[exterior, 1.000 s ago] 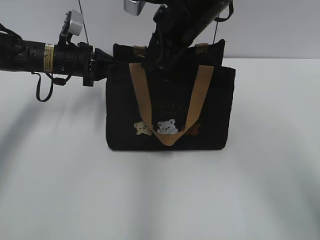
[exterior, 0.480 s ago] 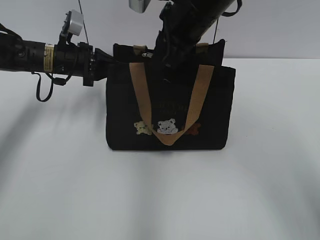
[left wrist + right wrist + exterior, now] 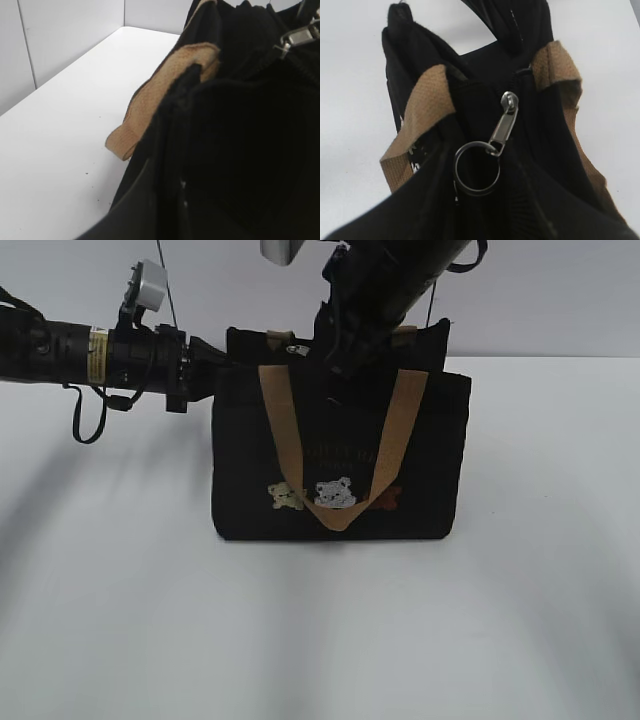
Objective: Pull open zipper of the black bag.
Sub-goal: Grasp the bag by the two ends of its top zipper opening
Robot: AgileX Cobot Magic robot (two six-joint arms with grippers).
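Note:
The black bag [image 3: 340,470] stands upright mid-table, its tan handles [image 3: 345,515] hanging down the front. From the left, my left gripper [image 3: 213,368] is shut on the bag's upper left edge; in the left wrist view black fabric [image 3: 240,150] fills the space at my left gripper [image 3: 180,205]. My right gripper [image 3: 335,358] comes down onto the bag's top. The zipper's silver pull [image 3: 504,122] stretches toward it. Its ring [image 3: 477,191] sits between the dark fingers of the right gripper [image 3: 479,172], which press on both sides. The pull [image 3: 293,348] shows just left of that gripper.
The white table [image 3: 320,640] spreads in front of and beside the bag, with a white wall behind. The left arm [image 3: 90,350] lies level above the table's left side, a cable loop hanging from it. The right arm [image 3: 400,270] slants in from the top.
My right gripper has moved right along the bag's top, uncovering the silver pull on its left. The left arm and the bag have stayed put.

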